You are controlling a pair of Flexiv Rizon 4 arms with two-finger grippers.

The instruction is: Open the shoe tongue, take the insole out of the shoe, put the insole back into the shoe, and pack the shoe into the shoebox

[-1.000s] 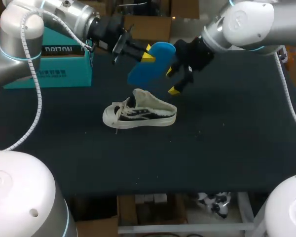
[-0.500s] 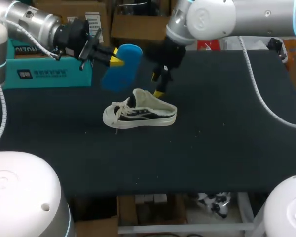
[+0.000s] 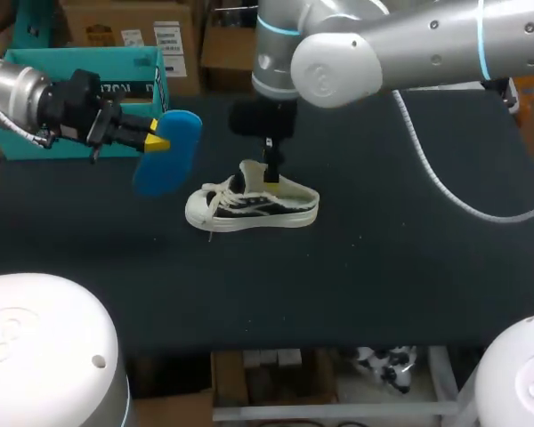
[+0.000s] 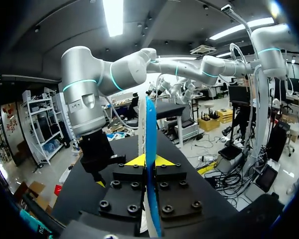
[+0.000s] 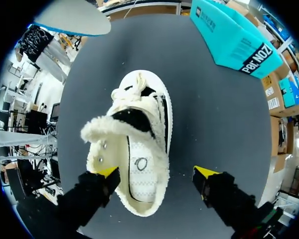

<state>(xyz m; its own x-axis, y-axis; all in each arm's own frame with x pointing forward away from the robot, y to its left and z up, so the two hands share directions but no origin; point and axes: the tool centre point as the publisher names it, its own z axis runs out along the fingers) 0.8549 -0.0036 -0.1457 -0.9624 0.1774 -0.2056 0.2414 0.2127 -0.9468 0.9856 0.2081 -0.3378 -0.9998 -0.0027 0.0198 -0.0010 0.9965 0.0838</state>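
Insole travelled left over the last second. It went from above the shoe out toward the table's left edge, and ended in the air just in front of the teal shoebox at the back-left corner. Left gripper kept it clamped the whole way. In the left wrist view the insole sat edge-on between the two yellow tips, with the left gripper closed on it from both sides.

Right arm swung in from the back-right. The right gripper dropped to the opening of the shoe, which itself hadn't shifted. It stood on its sole near the middle of the table, toe toward the left edge.

In the right wrist view the right gripper had its jaws wide apart. One tip sat at the fleece rim of the shoe and the other well clear of it over bare table, so nothing was gripped.

My read: removal was finished. The right arm looked set to grip the shoe at its opening, and the insole was now parked further from the opening than before.

Unclear or hidden:
- Couldn't tell whether the right tip touched the collar or only hovered beside it.
- The tongue was hard to separate from the fleece and loose laces.
- The pale shape past the toe in the right wrist view was probably the insole's underside, partly cut off.
- The shoebox was partly hidden by the left arm, but it stood open.
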